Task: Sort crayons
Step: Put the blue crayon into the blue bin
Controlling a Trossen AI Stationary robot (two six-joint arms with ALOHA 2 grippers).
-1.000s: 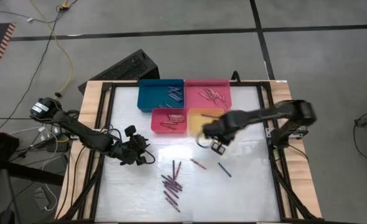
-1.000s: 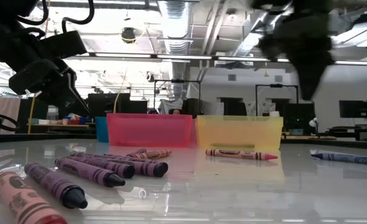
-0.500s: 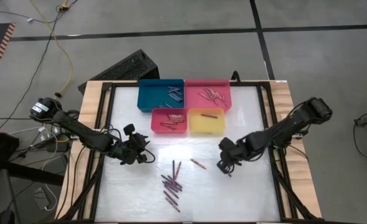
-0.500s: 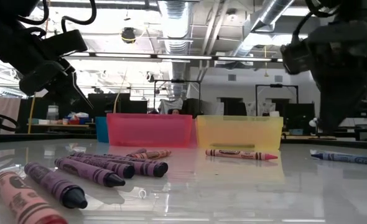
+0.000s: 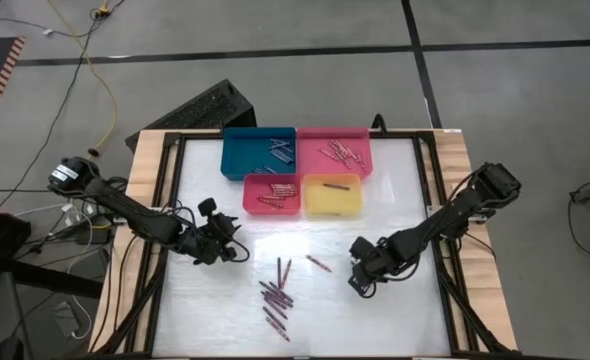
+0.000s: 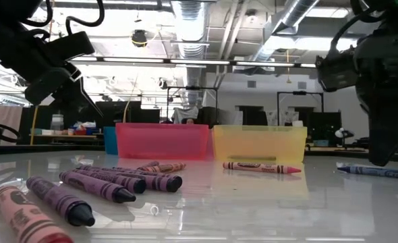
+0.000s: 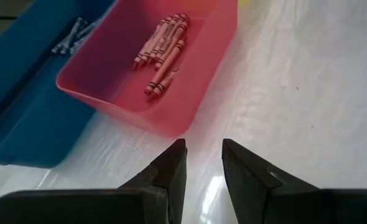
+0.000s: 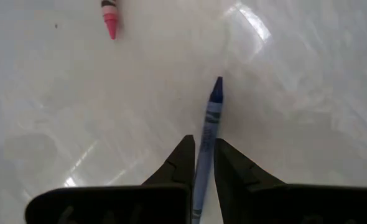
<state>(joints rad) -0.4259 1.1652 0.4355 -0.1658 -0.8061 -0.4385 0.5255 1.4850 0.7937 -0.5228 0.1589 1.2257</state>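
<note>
Blue crayon (image 8: 208,134) lies on the white table (image 5: 395,310), and my right pincer (image 8: 201,163) is down over it, one finger on each side, nipping it close. A pink crayon (image 5: 319,264) lies near. Purple ones (image 5: 274,296) cluster at the front middle. My left pincer (image 7: 203,167) hangs empty, fingers a little apart, near the red tray (image 7: 196,93), which holds crayons too.

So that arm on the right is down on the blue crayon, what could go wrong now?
The right gripper has its fingers astride the blue crayon, near its middle. The crayon could tilt or slip when lifted. It lies flat on the glossy table, so the fingertips might scrape the top or roll it aside. The left gripper waits by the red tray.
</note>
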